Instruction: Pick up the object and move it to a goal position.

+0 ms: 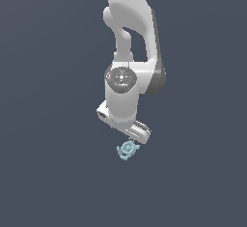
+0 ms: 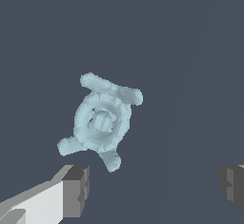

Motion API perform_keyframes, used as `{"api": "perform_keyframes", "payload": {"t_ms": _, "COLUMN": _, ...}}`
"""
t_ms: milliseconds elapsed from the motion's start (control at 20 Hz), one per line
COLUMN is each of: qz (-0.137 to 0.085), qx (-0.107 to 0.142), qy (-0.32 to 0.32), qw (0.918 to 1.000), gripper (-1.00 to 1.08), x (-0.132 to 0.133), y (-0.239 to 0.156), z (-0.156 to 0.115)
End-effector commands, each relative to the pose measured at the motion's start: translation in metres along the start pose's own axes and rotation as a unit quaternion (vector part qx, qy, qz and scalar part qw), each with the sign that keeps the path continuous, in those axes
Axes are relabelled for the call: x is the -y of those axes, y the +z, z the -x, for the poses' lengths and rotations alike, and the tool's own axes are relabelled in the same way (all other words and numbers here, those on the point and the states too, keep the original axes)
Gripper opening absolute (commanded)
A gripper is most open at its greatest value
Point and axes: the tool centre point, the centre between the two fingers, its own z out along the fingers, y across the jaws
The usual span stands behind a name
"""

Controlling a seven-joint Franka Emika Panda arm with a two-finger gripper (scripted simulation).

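The little blue gear (image 1: 128,149) lies flat on the dark gray floor (image 1: 48,173), just under the tip of the white robot arm (image 1: 128,52). In the wrist view the gear (image 2: 101,120) sits near the two gray fingers (image 2: 76,189) but not between them. The gripper (image 2: 153,187) is spread wide with nothing in it.

The white Panda arm (image 1: 129,33) reaches down from the top of the frame over a plain dark blue-grey surface (image 1: 48,124). Just below its hand (image 1: 124,124) lies a tiny pale blue gear-like piece (image 1: 128,149), round with short prongs.
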Motion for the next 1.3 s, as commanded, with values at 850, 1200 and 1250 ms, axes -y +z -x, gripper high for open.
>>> {"api": "perform_keyframes", "payload": {"t_ms": 850, "qz": 0.000, "qx": -0.007, "qy": 0.162, "qw": 0.9868, "gripper": 1.00, "x": 0.040, "y": 0.018, "z": -0.026}}
{"api": "perform_keyframes", "payload": {"t_ms": 1200, "qz": 0.000, "qx": -0.007, "qy": 0.164, "qw": 0.9864, "gripper": 1.00, "x": 0.041, "y": 0.021, "z": -0.026}}
{"api": "perform_keyframes", "payload": {"t_ms": 1250, "qz": 0.000, "qx": -0.007, "qy": 0.164, "qw": 0.9864, "gripper": 1.00, "x": 0.041, "y": 0.023, "z": -0.026}}
